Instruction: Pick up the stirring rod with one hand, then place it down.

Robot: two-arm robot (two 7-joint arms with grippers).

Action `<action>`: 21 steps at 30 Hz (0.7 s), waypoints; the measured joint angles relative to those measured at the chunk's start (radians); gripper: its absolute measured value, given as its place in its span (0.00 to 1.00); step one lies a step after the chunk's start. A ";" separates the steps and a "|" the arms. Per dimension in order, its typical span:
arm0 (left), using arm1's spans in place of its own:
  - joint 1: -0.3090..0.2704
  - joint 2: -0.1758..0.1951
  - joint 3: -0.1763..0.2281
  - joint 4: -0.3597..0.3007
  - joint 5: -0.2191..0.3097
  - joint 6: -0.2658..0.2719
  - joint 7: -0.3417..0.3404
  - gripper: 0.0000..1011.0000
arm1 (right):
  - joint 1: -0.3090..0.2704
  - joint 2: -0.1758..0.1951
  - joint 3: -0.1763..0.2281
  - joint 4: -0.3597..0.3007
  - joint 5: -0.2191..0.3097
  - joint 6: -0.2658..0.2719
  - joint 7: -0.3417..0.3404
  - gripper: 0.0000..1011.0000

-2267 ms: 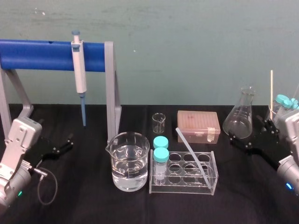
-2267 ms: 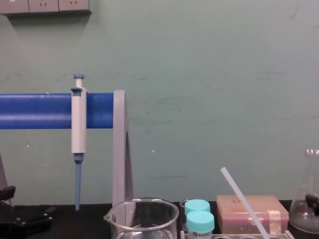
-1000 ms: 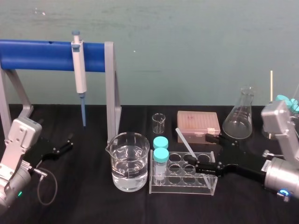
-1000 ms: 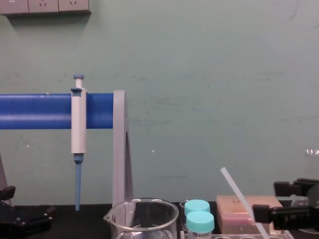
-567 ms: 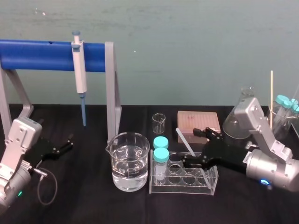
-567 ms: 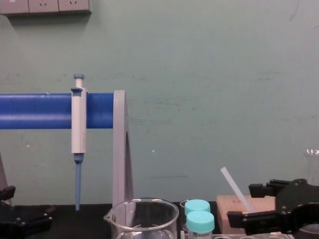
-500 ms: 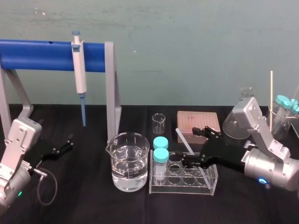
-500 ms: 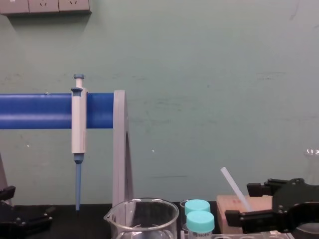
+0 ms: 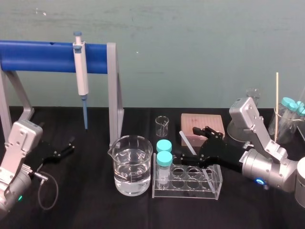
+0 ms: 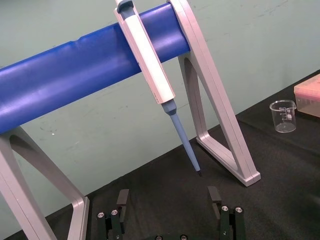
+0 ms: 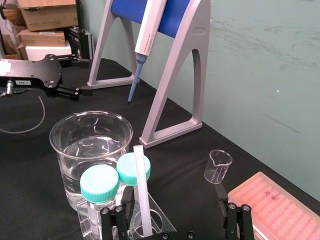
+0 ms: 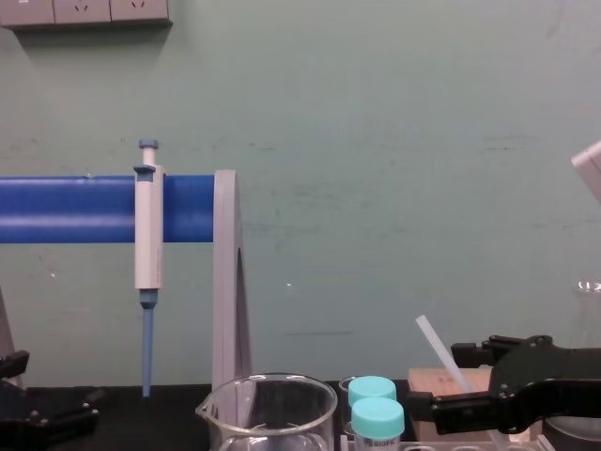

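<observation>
Translucent white stirring rod (image 11: 141,190) noted leaning between wide-spread jaws of right claw (image 11: 173,197), close beside one jaw, ungripped. Left claw (image 10: 167,197) parked well apart, open, empty.

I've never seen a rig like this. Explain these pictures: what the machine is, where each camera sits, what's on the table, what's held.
A two-armed robot, filmed from its head, its chest and each wrist. On the black table: a water beaker, two capped vials in a clear rack, a pink box, a pipette hanging on a blue stand. The stirring rod leans in the rack. The right tool is open, straddling the rod without gripping it. The left tool is open beside the stand. Nothing is held.
</observation>
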 joint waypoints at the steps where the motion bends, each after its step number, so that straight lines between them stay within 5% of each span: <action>1: 0.000 0.000 0.000 0.000 0.000 0.000 0.000 0.99 | 0.000 0.000 0.000 0.000 0.000 0.000 0.000 0.99; 10: 0.000 0.000 0.000 0.000 0.000 0.000 0.000 0.99 | -0.001 0.002 0.000 -0.002 0.002 0.001 0.000 0.98; 21: 0.000 0.000 0.000 0.000 0.000 0.000 0.000 0.99 | -0.002 0.003 0.002 -0.003 0.005 0.001 0.000 0.70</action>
